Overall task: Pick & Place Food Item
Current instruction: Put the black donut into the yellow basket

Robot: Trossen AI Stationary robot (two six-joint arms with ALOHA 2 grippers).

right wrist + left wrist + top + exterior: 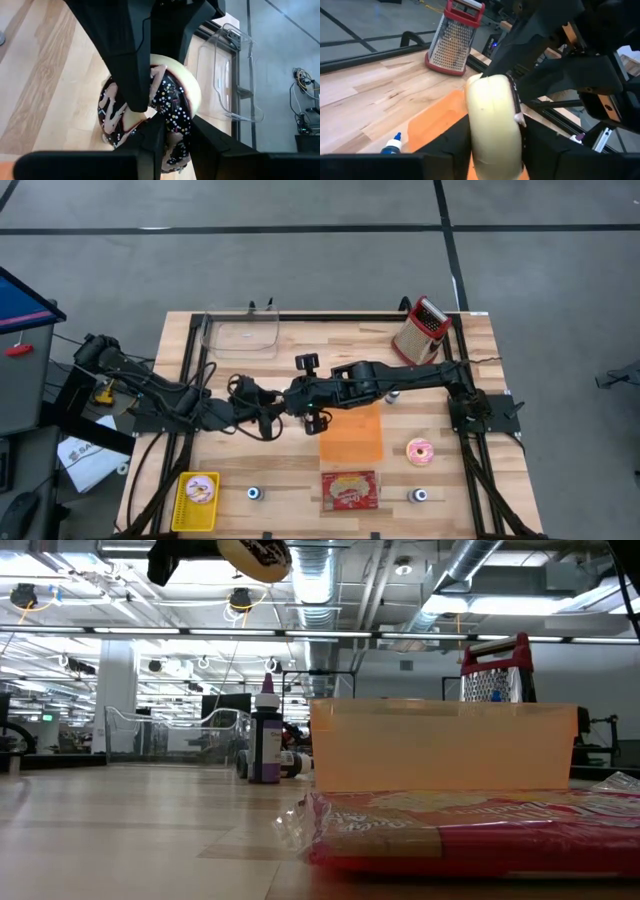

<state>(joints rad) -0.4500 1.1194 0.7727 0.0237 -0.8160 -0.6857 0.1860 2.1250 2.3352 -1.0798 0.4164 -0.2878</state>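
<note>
- Wooden tabletop (250, 470) on a grey concrete floor; an open workshop with ducts and ceiling lights shows behind it in the low view.
- Both arms meet over the table's middle, well above the surface, just beside the far-left corner of the orange container (351, 432).
- Task item: chocolate-iced donut (150, 107) with sprinkles, held in the air between the two grippers. The low view shows its pale underside at the top edge, clear of the table.
- Left gripper (492, 135): clenched on the donut, one finger on each flat face; the donut stands on edge between them.
- Right gripper (170, 132): fingers set on the iced face and through the hole, closed on the same donut. Two dark fingers from the other arm cross the same icing in this view.
- Judgement: this looks like a mid-air handover, both holding at once so the donut cannot drop before one lets go. Which arm gives and which receives I cannot tell.
- Likely destination: the orange container, nearest below.
- Also on the table: pink donut (420, 451), red snack packet (349, 490), yellow tray (196, 501), clear bin (241, 333), box grater (421, 329).
- Risk: soft icing may smear or slip under the fingers.
</note>
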